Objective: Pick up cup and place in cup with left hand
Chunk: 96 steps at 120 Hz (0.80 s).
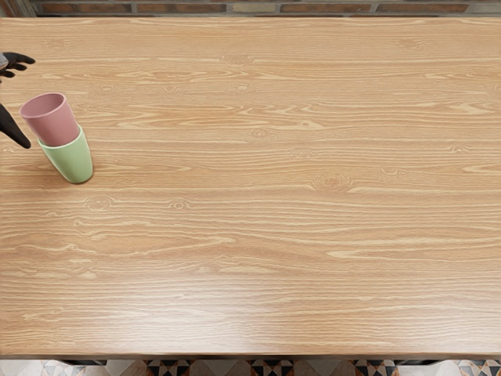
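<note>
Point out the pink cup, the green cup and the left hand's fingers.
Pink cup (56,127): head view, outer wall.
Green cup (72,160): head view, outer wall.
Left hand's fingers (20,58): head view, uppermost finger.

- The pink cup (53,124) nested in the green cup (72,160) makes a tall obstacle at the view's left.
- The left hand (11,63), fingers spread, blocks the side just left of them.
- Passage lies rightward over the table (274,211).
</note>
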Each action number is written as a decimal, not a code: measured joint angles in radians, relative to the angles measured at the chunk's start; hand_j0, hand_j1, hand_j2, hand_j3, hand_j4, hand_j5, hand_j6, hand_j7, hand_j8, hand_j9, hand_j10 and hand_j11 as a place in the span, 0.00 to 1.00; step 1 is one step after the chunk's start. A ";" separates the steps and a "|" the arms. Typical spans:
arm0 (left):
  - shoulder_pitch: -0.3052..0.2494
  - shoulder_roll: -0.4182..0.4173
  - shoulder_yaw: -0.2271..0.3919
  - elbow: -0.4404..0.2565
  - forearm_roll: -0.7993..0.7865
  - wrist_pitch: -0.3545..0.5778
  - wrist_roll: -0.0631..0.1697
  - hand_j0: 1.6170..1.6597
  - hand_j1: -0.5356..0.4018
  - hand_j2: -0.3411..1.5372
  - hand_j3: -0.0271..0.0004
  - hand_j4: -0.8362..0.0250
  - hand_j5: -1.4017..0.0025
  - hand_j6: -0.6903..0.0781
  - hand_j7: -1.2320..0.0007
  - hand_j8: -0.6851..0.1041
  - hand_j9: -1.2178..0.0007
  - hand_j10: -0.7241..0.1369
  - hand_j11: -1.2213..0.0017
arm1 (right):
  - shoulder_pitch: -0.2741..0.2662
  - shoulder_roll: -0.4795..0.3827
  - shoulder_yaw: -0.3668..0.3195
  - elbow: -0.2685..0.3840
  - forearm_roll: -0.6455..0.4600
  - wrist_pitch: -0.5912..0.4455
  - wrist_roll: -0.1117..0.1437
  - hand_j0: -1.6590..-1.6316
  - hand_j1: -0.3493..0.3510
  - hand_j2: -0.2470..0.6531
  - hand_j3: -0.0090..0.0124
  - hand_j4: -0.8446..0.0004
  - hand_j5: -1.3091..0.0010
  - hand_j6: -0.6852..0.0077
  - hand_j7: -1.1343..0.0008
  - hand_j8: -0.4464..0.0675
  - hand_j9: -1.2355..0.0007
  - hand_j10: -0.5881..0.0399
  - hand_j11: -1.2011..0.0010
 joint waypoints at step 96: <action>0.029 0.075 -0.242 -0.012 -0.661 -0.494 0.002 0.96 0.93 0.18 0.99 0.95 0.99 0.88 0.99 0.85 0.99 0.82 0.99 | 0.000 0.000 0.000 0.000 0.000 0.000 0.000 0.04 0.03 0.27 0.42 0.98 0.98 0.97 0.98 0.84 0.98 0.91 0.98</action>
